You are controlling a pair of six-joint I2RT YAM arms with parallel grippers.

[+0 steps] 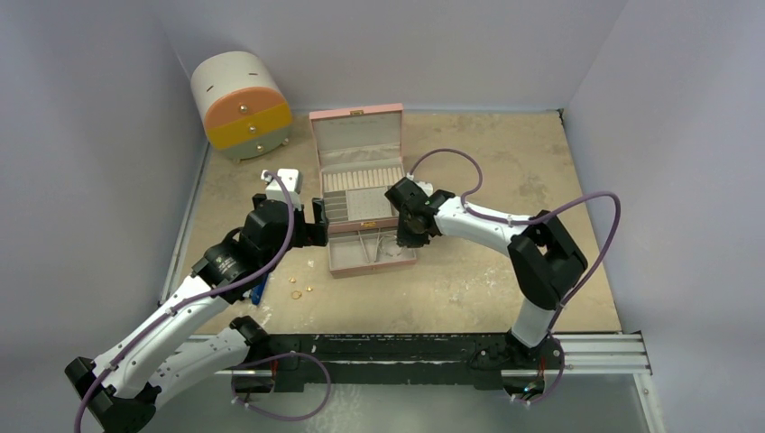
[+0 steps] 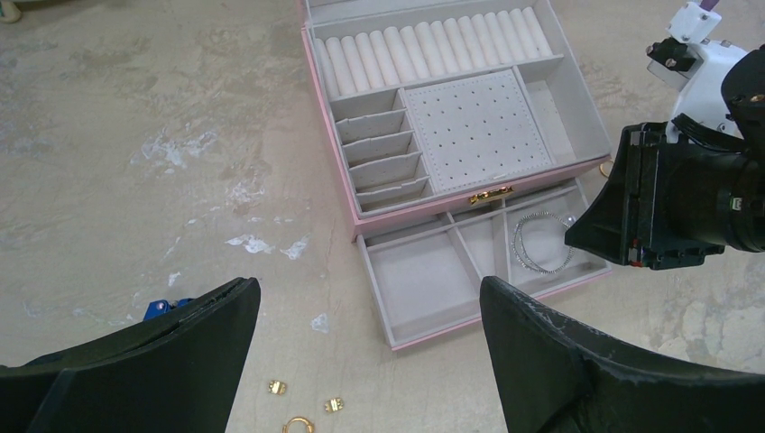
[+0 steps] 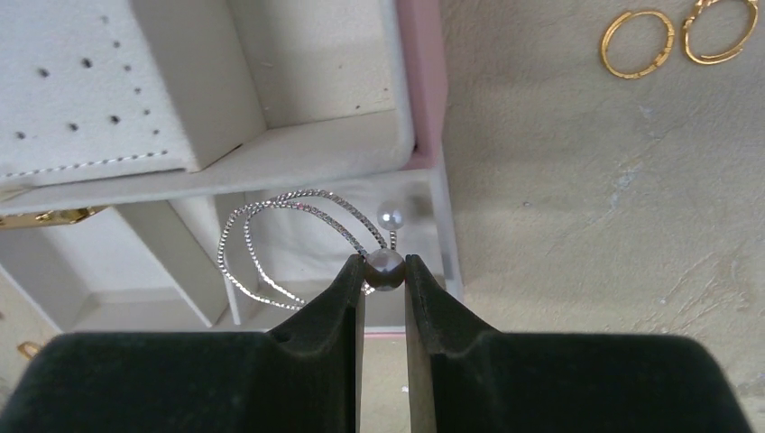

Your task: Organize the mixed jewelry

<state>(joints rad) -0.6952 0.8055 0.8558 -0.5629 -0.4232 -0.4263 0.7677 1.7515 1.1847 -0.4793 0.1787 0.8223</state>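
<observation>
With the right gripper [image 3: 384,271] pinching the pearl end of the silver bangle [image 3: 302,193] inside the drawer of the pink box [image 3: 419,72], lower it flat before letting go; the left gripper [image 2: 368,298] gapes empty, gold rings [image 3: 637,42] beside the box

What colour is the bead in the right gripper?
The bead is pearly white-grey; right wrist view.

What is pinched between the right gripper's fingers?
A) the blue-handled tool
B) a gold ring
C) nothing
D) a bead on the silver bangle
D: the right wrist view shows the right gripper closed on a pearly bead at one end of the silver bangle.
</observation>
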